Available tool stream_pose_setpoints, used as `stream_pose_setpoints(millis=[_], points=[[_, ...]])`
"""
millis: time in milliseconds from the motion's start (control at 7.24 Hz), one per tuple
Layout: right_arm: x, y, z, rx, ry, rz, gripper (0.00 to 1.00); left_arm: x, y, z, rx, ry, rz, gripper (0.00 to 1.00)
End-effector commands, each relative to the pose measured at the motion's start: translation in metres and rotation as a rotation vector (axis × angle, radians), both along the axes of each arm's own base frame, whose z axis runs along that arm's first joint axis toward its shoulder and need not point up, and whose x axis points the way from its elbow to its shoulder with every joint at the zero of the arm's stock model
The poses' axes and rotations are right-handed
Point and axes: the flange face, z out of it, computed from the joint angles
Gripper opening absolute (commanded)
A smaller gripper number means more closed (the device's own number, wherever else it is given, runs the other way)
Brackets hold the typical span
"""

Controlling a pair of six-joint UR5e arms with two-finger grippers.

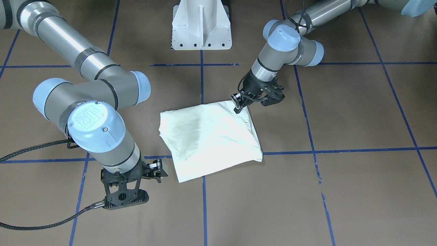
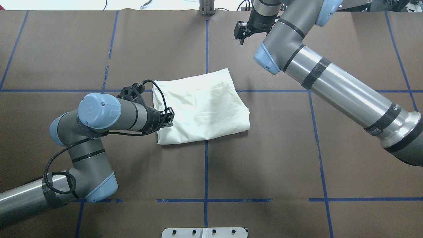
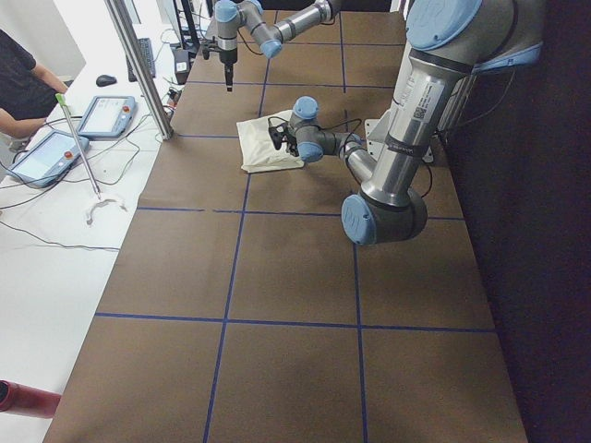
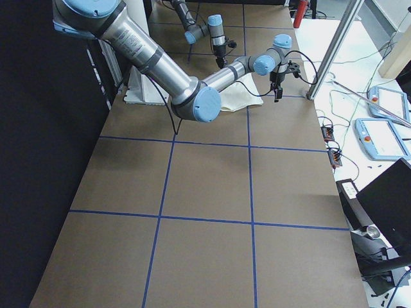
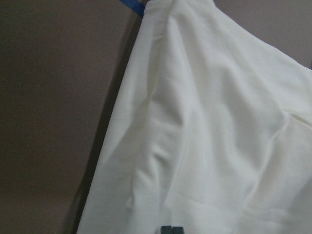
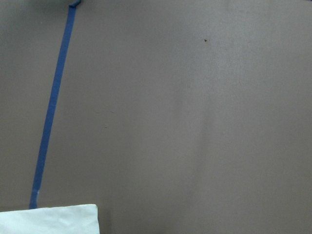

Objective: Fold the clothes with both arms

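Observation:
The clothes are one cream shirt (image 2: 201, 105), folded into a rough rectangle with its plain side up, lying flat mid-table (image 1: 208, 136). My left gripper (image 1: 237, 106) points down at the shirt's corner nearest the robot's left. Its fingertips (image 5: 169, 229) are shut together on the fabric (image 5: 204, 136), and the cloth there looks bunched in their grip. My right gripper (image 1: 126, 201) hangs over bare table at the far side, a short way off the shirt's far corner (image 6: 48, 219). Its frame looks spread and open, with nothing in it, and no fingertips show in the right wrist view.
The brown table cover carries a grid of blue tape lines (image 2: 206, 165). The white pedestal base (image 1: 201, 27) stands at the robot's edge. Beyond the far edge are touch pendants (image 3: 102, 115) and a metal post (image 3: 138, 65).

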Motion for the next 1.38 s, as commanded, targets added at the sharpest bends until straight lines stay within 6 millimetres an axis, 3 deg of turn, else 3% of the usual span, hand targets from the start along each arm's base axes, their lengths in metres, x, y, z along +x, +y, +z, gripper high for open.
stream_pose_setpoints(millis=[0, 552, 966, 1104, 1243], points=[[-0.003, 0.002, -0.001, -0.002, -0.002, 0.000, 1.00, -0.004, 0.003, 0.014, -0.001, -0.030, 0.006, 0.00], [-0.010, 0.007, 0.005, -0.003, 0.002, -0.004, 1.00, 0.002, -0.002, 0.034, 0.001, -0.070, 0.010, 0.00], [-0.007, 0.010, 0.006, 0.002, -0.004, -0.005, 1.00, 0.000, -0.003, 0.031, 0.009, -0.067, 0.010, 0.00], [-0.002, 0.015, 0.009, 0.006, -0.011, -0.005, 1.00, -0.012, -0.012, 0.024, 0.027, -0.058, -0.001, 0.15], [0.001, 0.019, 0.004, 0.014, -0.019, -0.005, 1.00, -0.032, -0.032, 0.022, 0.069, -0.070, -0.002, 0.99]])
